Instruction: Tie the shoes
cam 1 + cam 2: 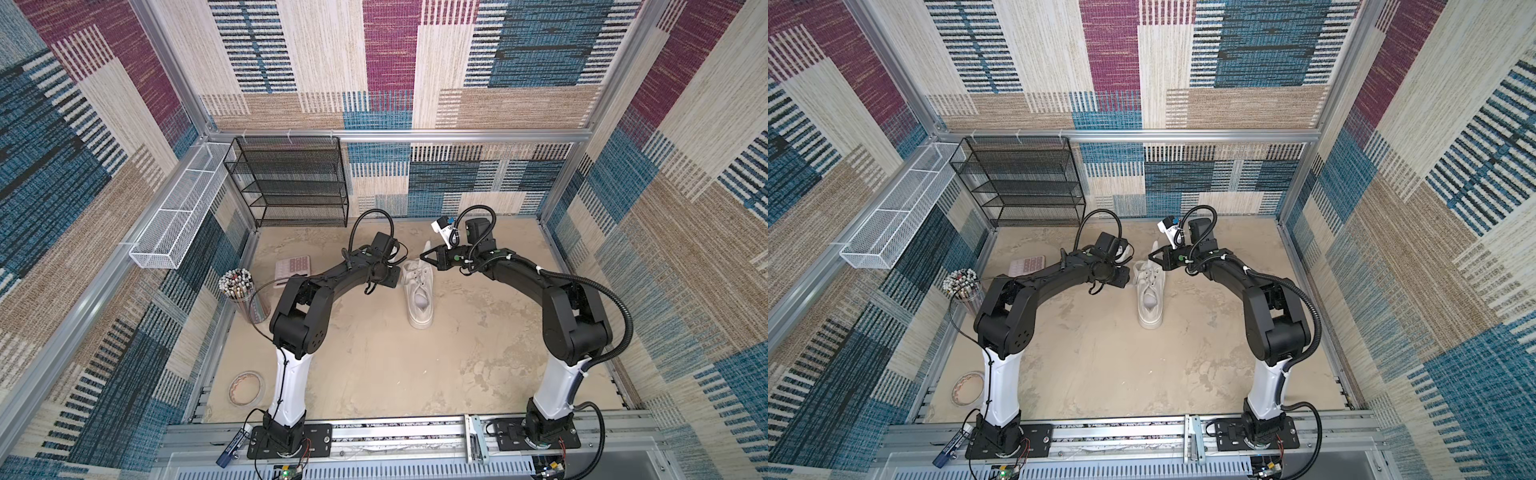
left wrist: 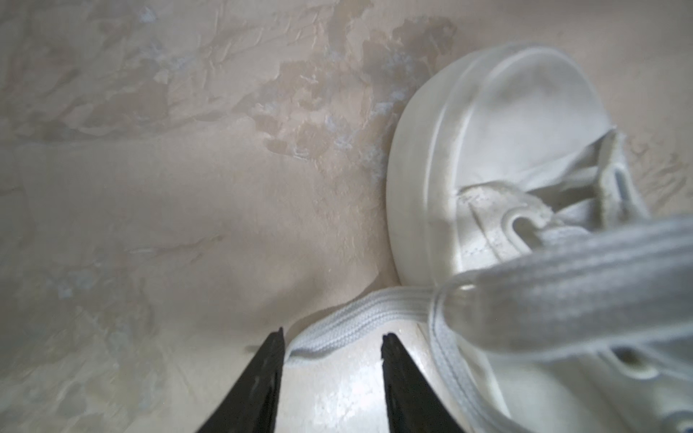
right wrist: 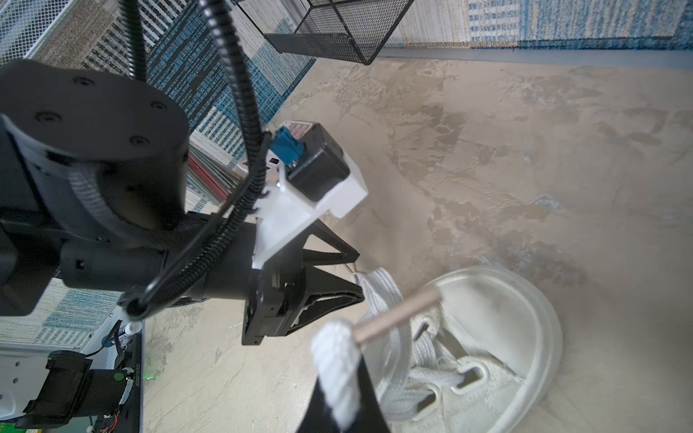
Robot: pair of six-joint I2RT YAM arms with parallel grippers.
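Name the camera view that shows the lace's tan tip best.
The right wrist view: the tan tip juts close and sharp, past the right tool pinching the lace. Both top views show the shoe too small to find it; the left wrist view shows lace, no tan tip.

Robot lab test cell, silver aluminium profile frame, patchwork fabric wall panels, my black-and-white left arm and right arm bolted to a grey metal rail.
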